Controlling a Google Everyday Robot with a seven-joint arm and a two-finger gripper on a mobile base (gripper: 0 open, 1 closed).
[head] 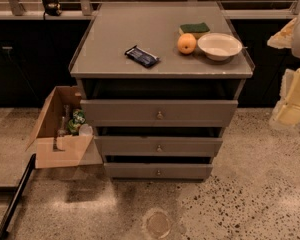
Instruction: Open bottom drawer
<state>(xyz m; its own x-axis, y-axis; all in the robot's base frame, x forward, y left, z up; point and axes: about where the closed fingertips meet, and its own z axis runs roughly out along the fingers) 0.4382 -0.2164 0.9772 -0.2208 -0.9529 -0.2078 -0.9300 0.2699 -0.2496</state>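
Floor (230, 209) lies open before bottom drawer (158, 171); jaws hang at right edge, open and empty.

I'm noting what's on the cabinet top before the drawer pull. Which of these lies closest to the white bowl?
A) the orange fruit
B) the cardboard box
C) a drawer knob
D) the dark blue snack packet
A: the orange fruit sits just left of the white bowl, in front of the green sponge. The tool hangs at the picture's right edge, away from the bottom drawer.
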